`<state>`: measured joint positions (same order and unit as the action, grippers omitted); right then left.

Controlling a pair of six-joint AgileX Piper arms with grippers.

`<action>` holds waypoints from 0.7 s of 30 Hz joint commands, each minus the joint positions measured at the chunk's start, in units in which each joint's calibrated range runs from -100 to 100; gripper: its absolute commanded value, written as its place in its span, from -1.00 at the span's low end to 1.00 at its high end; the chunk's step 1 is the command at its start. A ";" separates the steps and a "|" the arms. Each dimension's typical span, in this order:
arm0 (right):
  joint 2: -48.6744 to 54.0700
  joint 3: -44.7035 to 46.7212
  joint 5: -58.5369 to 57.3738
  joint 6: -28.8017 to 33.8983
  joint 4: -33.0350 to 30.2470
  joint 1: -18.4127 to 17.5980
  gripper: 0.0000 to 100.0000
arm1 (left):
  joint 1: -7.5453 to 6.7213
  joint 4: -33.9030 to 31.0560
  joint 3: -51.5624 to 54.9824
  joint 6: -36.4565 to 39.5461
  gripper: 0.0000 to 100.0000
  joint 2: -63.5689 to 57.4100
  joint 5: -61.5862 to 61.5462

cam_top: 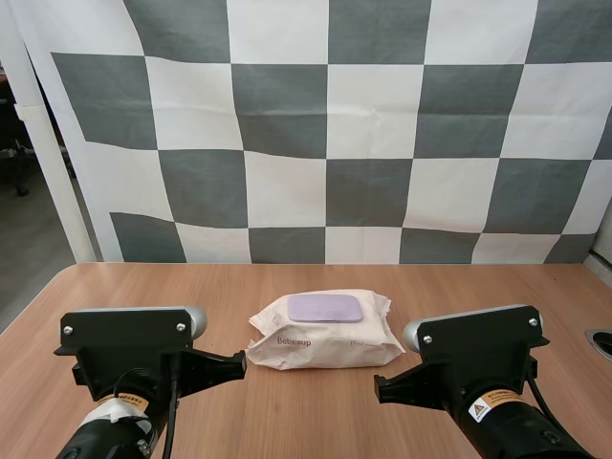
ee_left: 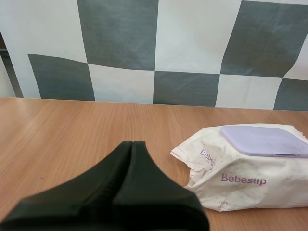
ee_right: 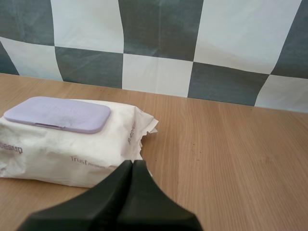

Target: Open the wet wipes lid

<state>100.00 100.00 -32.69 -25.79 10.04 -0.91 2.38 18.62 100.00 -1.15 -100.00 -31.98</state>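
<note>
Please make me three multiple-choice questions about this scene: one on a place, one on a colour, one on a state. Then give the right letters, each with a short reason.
1. Where does the pack of wet wipes lie on the table?
A. between the left arm and the right arm
B. to the left of both arms
C. to the right of both arms

2. What colour is the lid?
A. green
B. lilac
C. red

3. How is the left gripper?
A. shut on nothing
B. shut on the lid
C. wide open

1 A: the high view shows the pack between the arms.
2 B: the lid is pale lilac on the white pack.
3 A: its fingers lie together as one wedge, apart from the pack.
</note>
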 commanded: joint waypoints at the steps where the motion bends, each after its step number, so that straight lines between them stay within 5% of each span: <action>1: 0.00 0.00 0.10 0.05 -0.01 0.02 -1.00 | -0.04 0.04 0.00 0.02 -1.00 0.00 0.10; 21: 0.00 -5.25 -0.14 0.05 -0.89 0.02 -1.00 | -1.56 -2.41 -5.46 -0.20 -1.00 0.00 -0.05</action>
<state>100.00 97.94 -31.89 -25.79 9.19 -0.91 0.82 16.77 97.48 -1.25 -100.00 -31.98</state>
